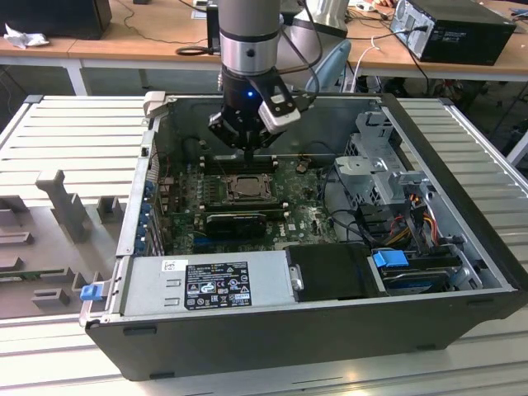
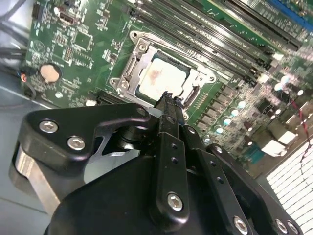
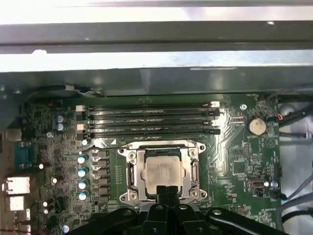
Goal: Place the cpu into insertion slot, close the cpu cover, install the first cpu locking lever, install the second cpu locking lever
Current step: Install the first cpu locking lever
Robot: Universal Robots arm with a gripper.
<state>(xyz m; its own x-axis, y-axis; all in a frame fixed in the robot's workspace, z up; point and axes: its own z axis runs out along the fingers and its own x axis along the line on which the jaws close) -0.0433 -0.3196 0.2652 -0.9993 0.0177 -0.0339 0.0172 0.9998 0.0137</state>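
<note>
Finds the gripper (image 1: 247, 153) low in the case, fingers (image 3: 162, 193) pressed together with nothing between them (tips paired in the first wrist view); places the cpu (image 3: 162, 171) just beneath those tips, contact unclear, seated flat in the insertion slot (image 3: 131, 172); shows the cpu cover (image 3: 161, 151) lying down around the cpu, directly under the gripper.

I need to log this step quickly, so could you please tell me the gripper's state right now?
Gripper: closed, fingers together, holding nothing, tips at the edge of the cpu.
</note>
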